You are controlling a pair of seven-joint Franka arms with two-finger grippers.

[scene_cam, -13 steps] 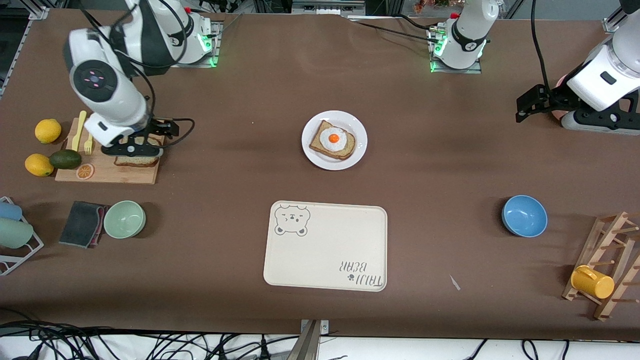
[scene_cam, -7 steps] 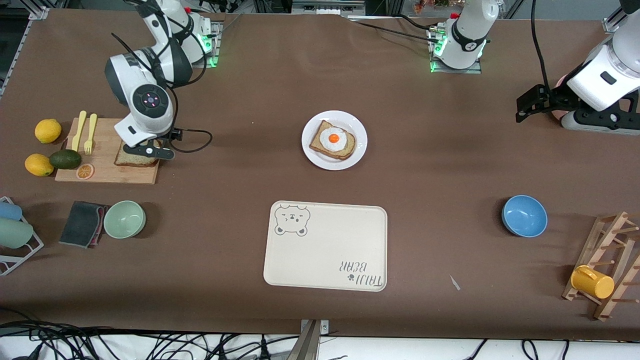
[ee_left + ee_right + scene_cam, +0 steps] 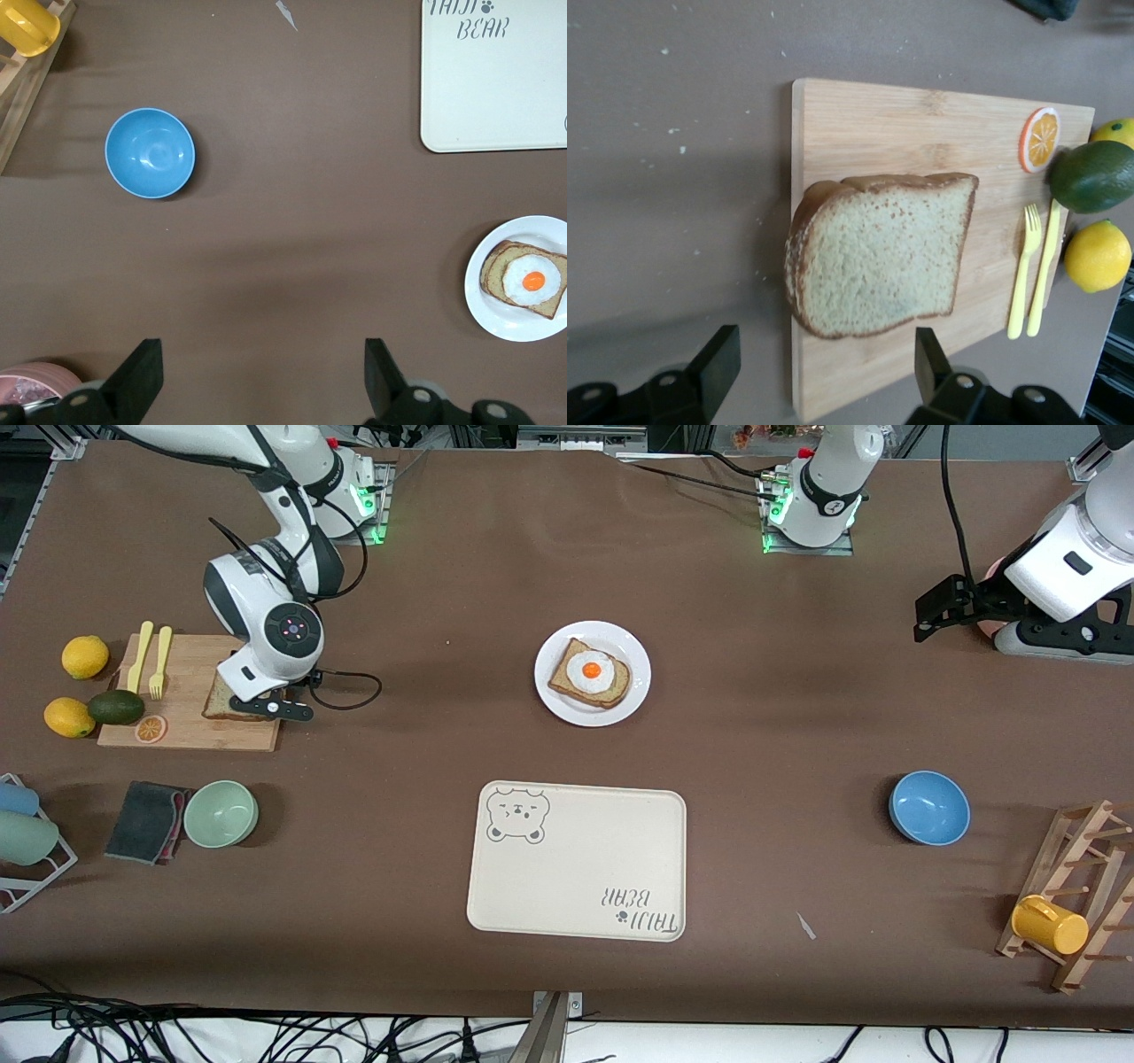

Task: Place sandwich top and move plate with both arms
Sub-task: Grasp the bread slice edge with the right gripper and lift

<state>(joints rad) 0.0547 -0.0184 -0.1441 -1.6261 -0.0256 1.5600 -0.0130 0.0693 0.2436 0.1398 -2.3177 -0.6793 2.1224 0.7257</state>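
The sandwich top (image 3: 881, 252), a plain brown slice, lies flat on a wooden cutting board (image 3: 921, 124) at the right arm's end of the table; the front view shows part of the slice (image 3: 220, 701). My right gripper (image 3: 266, 710) hangs low over the slice, open (image 3: 824, 363), gripping nothing. The white plate (image 3: 611, 713) sits mid-table with an egg-topped bread slice (image 3: 589, 673) on it. My left gripper (image 3: 930, 615) waits open (image 3: 263, 372) over bare table at the left arm's end, well apart from the plate (image 3: 492, 314).
Two lemons (image 3: 85, 657), an avocado (image 3: 115, 707), an orange slice (image 3: 151, 729) and a yellow fork and knife (image 3: 159, 660) crowd the board. A green bowl (image 3: 221, 813), beige bear tray (image 3: 576, 859), blue bowl (image 3: 928, 807) and mug rack (image 3: 1050, 924) lie nearer the camera.
My right arm has swung and its gripper has come down over the slice, uncovering more of the board. The left arm has not moved.
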